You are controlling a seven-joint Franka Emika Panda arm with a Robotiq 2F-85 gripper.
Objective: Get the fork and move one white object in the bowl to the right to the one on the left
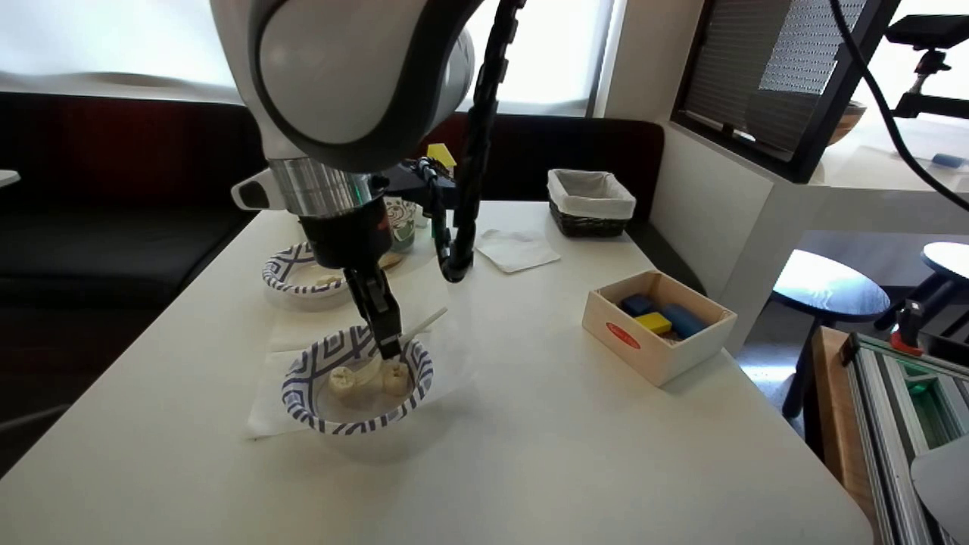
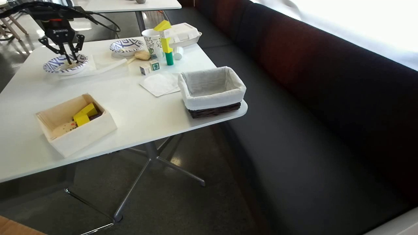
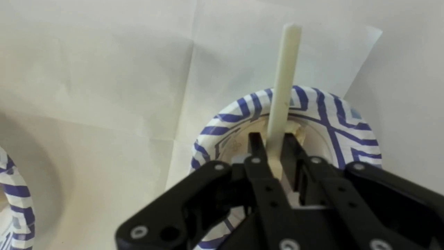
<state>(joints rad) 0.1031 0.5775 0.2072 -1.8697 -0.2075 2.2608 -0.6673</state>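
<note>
Black at the claw (image 2: 73, 62), clamped on the white fork (image 3: 281, 99), slanted handle-up over the bowl (image 1: 303, 378) and its pale pieces (image 1: 341, 381), near another bowl (image 1: 280, 267).

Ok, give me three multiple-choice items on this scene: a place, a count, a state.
1. The gripper is over: A the basket; B the wooden box; C a patterned bowl.
2. Patterned bowls on the table: A one; B two; C four.
3. The fork is: A between the gripper's fingers; B lying flat on the table; C in the basket.

1 C: both exterior views show the fingertips over its inside.
2 B: both exterior views show two.
3 A: the wrist view shows its handle between them.
</note>
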